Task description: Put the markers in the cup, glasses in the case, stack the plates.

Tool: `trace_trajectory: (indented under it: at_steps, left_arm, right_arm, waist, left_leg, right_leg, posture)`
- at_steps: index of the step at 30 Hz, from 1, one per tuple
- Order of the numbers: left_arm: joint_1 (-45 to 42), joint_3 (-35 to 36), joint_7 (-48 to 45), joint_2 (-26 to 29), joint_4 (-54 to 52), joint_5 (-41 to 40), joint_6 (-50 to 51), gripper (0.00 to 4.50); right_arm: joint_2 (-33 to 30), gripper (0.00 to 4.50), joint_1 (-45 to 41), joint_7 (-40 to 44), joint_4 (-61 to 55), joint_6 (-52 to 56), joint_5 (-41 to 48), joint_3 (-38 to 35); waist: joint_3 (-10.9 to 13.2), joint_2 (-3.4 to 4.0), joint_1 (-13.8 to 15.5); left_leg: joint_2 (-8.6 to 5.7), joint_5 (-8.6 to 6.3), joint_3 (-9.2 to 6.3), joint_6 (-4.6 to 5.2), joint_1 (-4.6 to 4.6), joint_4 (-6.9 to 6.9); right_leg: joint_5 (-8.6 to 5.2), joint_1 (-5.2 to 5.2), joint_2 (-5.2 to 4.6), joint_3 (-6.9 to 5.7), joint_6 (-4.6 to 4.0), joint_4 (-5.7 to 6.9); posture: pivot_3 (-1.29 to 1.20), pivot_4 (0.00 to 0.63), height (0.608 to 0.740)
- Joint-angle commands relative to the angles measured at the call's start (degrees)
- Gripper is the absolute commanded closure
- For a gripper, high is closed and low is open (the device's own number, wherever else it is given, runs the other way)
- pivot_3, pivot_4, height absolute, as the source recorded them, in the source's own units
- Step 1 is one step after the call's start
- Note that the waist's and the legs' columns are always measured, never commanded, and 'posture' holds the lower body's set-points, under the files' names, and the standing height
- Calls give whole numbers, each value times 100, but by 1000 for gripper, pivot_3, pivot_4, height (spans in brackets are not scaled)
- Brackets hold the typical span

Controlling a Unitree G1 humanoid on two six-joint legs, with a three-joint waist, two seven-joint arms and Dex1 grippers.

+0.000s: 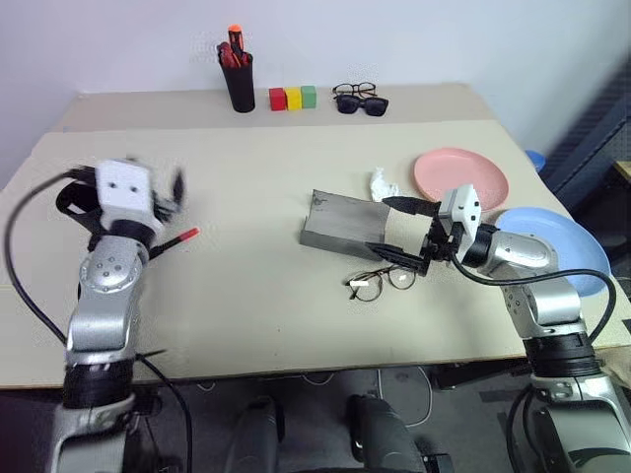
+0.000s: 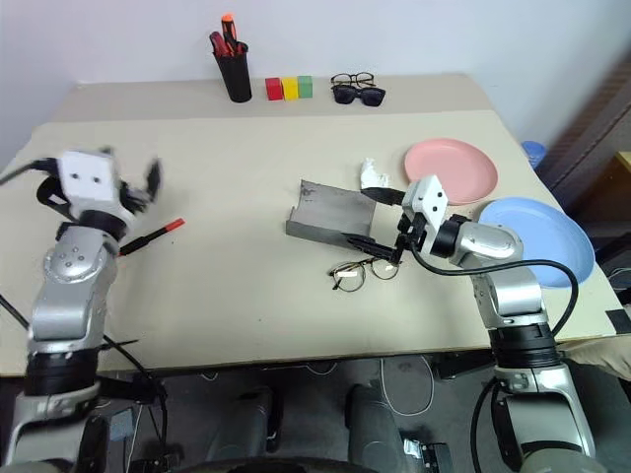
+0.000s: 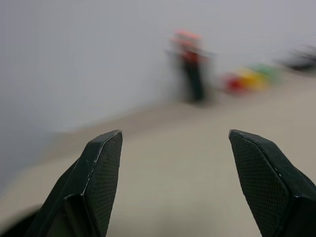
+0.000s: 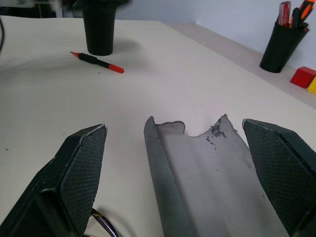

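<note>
A black marker with a red cap (image 1: 175,239) lies on the table beside my left arm. The wide black cup (image 4: 100,29) stands just beyond that marker (image 4: 98,62), with my blurred left gripper (image 4: 101,3) over its rim. The left gripper (image 3: 174,133) is open and holds nothing. The grey case (image 1: 345,225) lies open at mid-table. My right gripper (image 1: 399,234) is open at the case's right end, straddling it. The wire-framed glasses (image 1: 383,281) lie on the table just in front of the case. A pink plate (image 1: 460,177) and a blue plate (image 1: 582,256) lie side by side at the right.
At the back stand a tall black pen holder (image 1: 239,79) with red and orange pens, three coloured blocks (image 1: 293,98), sunglasses (image 1: 361,103) and dark-framed spectacles (image 1: 355,89). A crumpled white cloth (image 1: 380,182) lies behind the case. The blue plate reaches the table's right edge.
</note>
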Motion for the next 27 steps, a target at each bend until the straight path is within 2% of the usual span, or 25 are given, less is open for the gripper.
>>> trace_trajectory:
  at_steps: [1,4,8,10,15,22,25,27]
  left_arm:
    - [155,-129,-1254,1106,-120,-287,1207,1014]
    - [-175,-394,-1809,1842,294,-275,1937,1014]
    - [-838,-723,-2444,2290,995,-278,2411,1014]
    - [-1287,-1104,-2839,2431,1583,-110,2389,1014]
    - [-2354,-2061,-3636,2281,2793,312,2341,1014]
    - [-3344,-3049,-4139,1850,4175,1074,2474,1014]
    - [-3573,-3218,-4209,1691,4561,1303,2407,1896]
    - [-3626,-3219,-4274,1645,4637,1373,2368,2840]
  right_arm:
    - [29,0,-22,-111,-245,-61,50,-127]
    - [70,0,22,-141,-193,-139,41,-122]
    - [126,0,105,-137,-35,-325,18,-140]
    - [149,0,154,-98,110,-481,0,-160]
    - [158,0,267,5,422,-844,-5,-213]
    - [76,0,495,27,522,-1107,13,-361]
    - [70,0,578,-25,460,-1110,-7,-408]
    - [61,0,631,-64,364,-1073,5,-416]
  waist:
    - [0,5,-7]
    - [5,3,1]
    - [6,-2,60]
    - [5,-3,63]
    - [5,-3,37]
    - [7,-6,31]
    - [6,-5,28]
    - [6,-5,24]
  left_leg:
    - [1,0,0,0,5,-3]
    - [3,0,0,0,8,-2]
    - [-1,0,3,0,-11,2]
    - [-3,0,4,0,-19,2]
    - [-3,0,4,1,-19,0]
    - [-3,1,3,2,-20,2]
    - [-3,1,3,2,-17,4]
    - [-3,1,3,2,-14,4]
  right_leg:
    - [-1,0,1,1,-2,1]
    - [-2,-3,3,1,-8,3]
    - [-2,-6,-6,0,-8,-12]
    - [-3,-9,-9,0,-6,-17]
    - [-3,-12,-6,0,-4,-11]
    - [-4,-12,-2,0,-1,-5]
    - [-4,-12,-2,0,0,0]
    - [-4,-11,-2,1,0,3]
  posture:
    - [0,150,740]
    - [0,150,740]
    - [0,150,740]
    - [0,150,740]
    - [0,150,740]
    - [0,150,740]
    - [0,150,740]
    - [0,150,740]
